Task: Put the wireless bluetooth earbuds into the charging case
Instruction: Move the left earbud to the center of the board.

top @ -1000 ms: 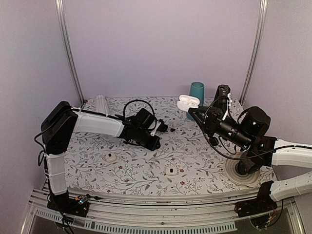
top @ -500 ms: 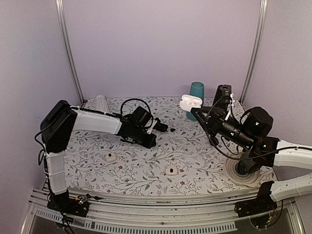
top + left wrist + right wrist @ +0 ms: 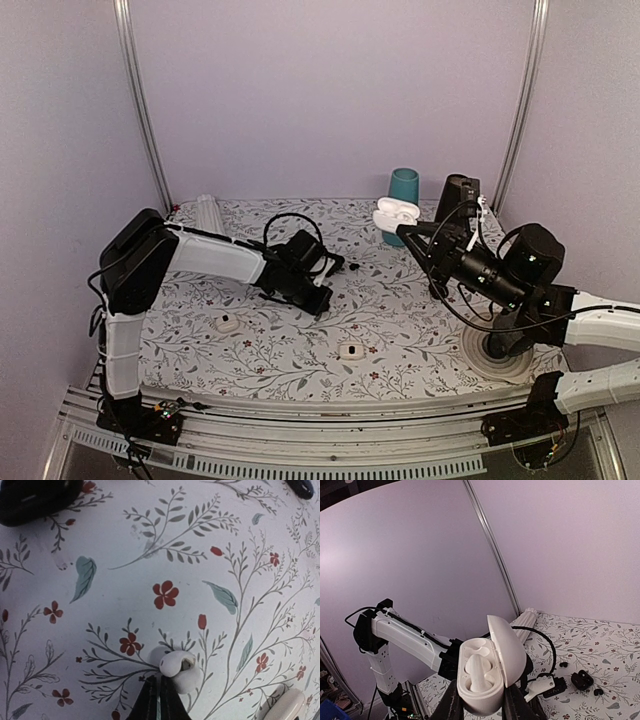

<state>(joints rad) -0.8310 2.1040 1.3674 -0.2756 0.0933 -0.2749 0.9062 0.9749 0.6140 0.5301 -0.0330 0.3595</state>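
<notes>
White case (image 3: 506, 652) held up off table by R gripper (image 3: 482, 707), jaws clamped on its base, lid open, one bud (image 3: 474, 672) seated inside. 2nd bud (image 3: 177, 672) lies on floral cloth (image 3: 150, 555). L gripper (image 3: 157, 697) down at cloth, jaws closed together, tips touching 2nd bud's near edge; can't tell if pinched. Teal cup (image 3: 404, 188) behind case.

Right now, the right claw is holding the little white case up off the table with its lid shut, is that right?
Not quite. The right claw does hold the white case up off the table, but its lid is flipped open, not shut. The right wrist view shows this, with one earbud sitting inside.
</notes>
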